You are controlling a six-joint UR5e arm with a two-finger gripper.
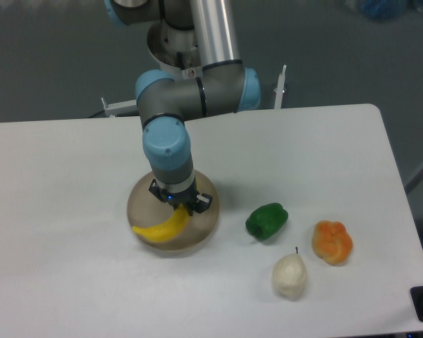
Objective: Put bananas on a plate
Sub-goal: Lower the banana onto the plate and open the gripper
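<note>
The yellow banana (161, 227) lies over the front part of the round beige-grey plate (202, 227), its left tip reaching the plate's left rim. My gripper (180, 208) points straight down over the plate and is shut on the banana's right end. Whether the banana rests on the plate or hangs just above it cannot be told. The arm hides the middle of the back half of the plate.
A green pepper (266, 220) sits just right of the plate. Further right lie a lumpy orange fruit (332, 241) and a white pear-shaped fruit (289, 275). The white table's (70, 190) right edge and front edge are close to those fruits.
</note>
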